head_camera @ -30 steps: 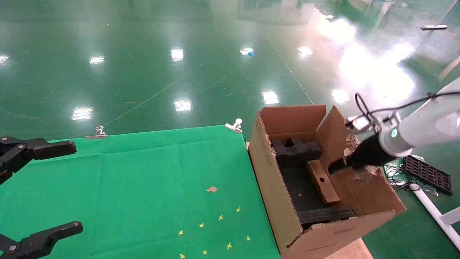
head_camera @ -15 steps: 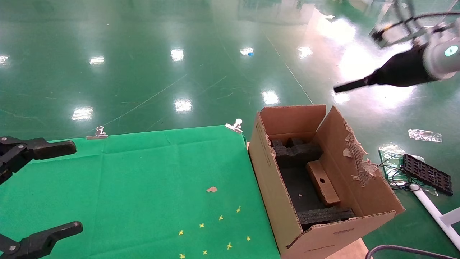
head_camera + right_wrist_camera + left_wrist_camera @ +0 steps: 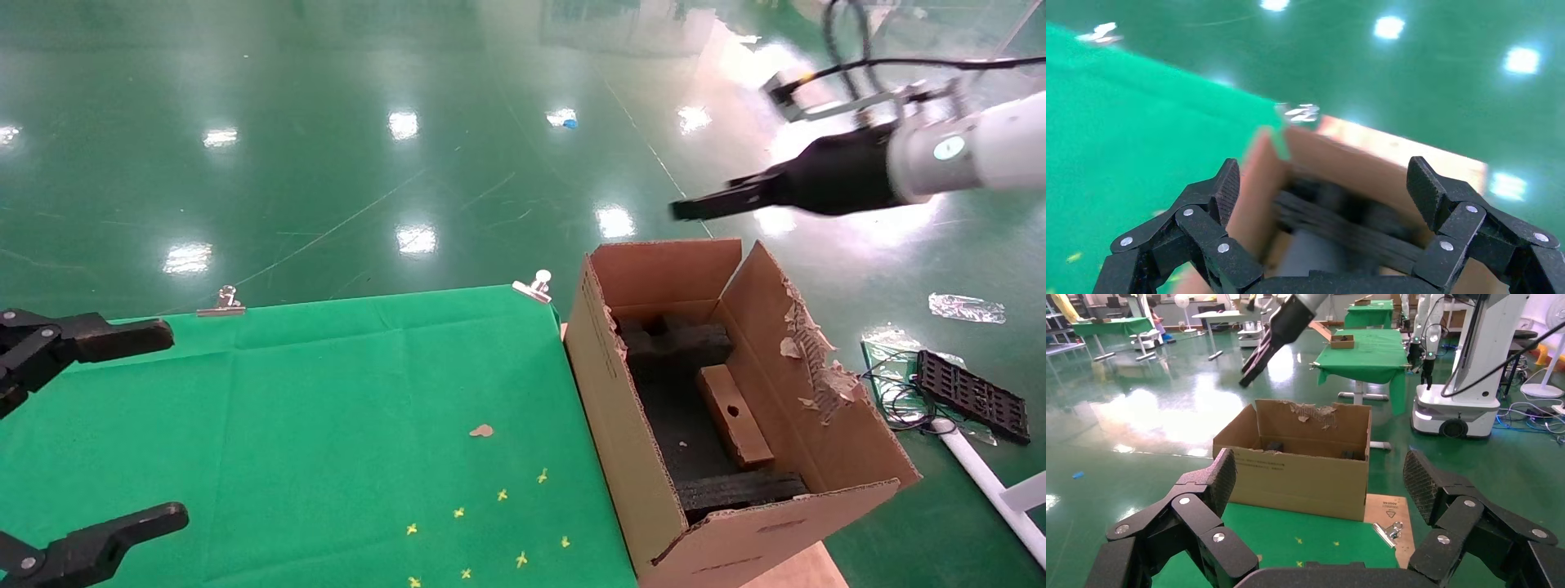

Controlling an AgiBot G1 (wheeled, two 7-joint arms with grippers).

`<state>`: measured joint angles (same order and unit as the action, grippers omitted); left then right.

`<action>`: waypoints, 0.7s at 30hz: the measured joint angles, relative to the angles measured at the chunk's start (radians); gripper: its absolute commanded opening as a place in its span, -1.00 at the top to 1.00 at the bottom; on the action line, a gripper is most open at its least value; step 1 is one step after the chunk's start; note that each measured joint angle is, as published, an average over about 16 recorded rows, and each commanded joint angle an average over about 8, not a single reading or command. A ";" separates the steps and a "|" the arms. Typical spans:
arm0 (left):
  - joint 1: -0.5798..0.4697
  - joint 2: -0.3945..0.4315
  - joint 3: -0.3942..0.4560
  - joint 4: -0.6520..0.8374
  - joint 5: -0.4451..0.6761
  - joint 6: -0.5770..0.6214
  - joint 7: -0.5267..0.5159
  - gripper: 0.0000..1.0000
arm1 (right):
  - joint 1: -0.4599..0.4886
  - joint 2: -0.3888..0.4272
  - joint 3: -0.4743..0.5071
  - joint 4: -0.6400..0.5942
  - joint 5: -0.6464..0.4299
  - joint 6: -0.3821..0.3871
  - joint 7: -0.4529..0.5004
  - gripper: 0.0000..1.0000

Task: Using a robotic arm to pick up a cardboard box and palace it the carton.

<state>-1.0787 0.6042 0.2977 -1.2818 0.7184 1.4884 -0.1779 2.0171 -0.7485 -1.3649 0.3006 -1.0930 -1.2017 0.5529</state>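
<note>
The carton (image 3: 629, 425) stands open at the right end of the green table, with a ragged torn flap (image 3: 809, 359) and black foam blocks (image 3: 674, 343) inside. The small flat cardboard box (image 3: 735, 415) lies inside it on the foam, its round hole facing up, with nothing touching it. The white right robotic arm (image 3: 972, 151) is raised above the carton's far end. Its right gripper (image 3: 686, 208) is open and empty, and in the right wrist view the right gripper (image 3: 1324, 184) hangs over the blurred carton (image 3: 1340, 165). My left gripper (image 3: 174, 423) stays open at the table's left edge.
Two metal clips (image 3: 221, 302) (image 3: 533, 286) pin the green cloth (image 3: 327, 408) at its far edge. A brown scrap (image 3: 481, 429) and several yellow marks lie on it. On the floor to the right are a black tray (image 3: 968, 396), cables and a white pipe (image 3: 989, 482).
The right gripper has come up out of the carton, leaving the cardboard box inside. It then swung left above the carton's far end. The left arm has not moved.
</note>
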 measured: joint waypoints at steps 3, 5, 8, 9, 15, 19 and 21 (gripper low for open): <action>0.000 0.000 0.000 0.000 0.000 0.000 0.000 -1.00 | -0.056 0.008 0.065 0.059 0.022 -0.018 -0.022 -1.00; 0.000 0.000 0.000 0.000 0.000 0.000 0.000 -1.00 | -0.094 0.014 0.108 0.098 0.036 -0.029 -0.036 -1.00; 0.000 0.000 0.000 0.000 0.000 0.000 0.000 -1.00 | -0.150 0.022 0.173 0.156 0.058 -0.047 -0.058 -1.00; 0.000 0.000 0.001 0.000 0.000 0.000 0.000 -1.00 | -0.168 0.025 0.194 0.176 0.065 -0.053 -0.065 -1.00; 0.000 0.000 0.001 0.000 -0.001 0.000 0.000 -1.00 | -0.281 0.041 0.323 0.293 0.108 -0.087 -0.109 -1.00; 0.000 0.000 0.001 0.000 -0.001 0.000 0.001 -1.00 | -0.355 0.052 0.409 0.371 0.137 -0.111 -0.138 -1.00; 0.000 0.000 0.001 0.000 -0.001 0.000 0.001 -1.00 | -0.393 0.057 0.452 0.410 0.151 -0.122 -0.152 -1.00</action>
<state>-1.0791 0.6038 0.2988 -1.2816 0.7177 1.4881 -0.1773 1.6245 -0.6913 -0.9129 0.7103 -0.9421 -1.3241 0.4008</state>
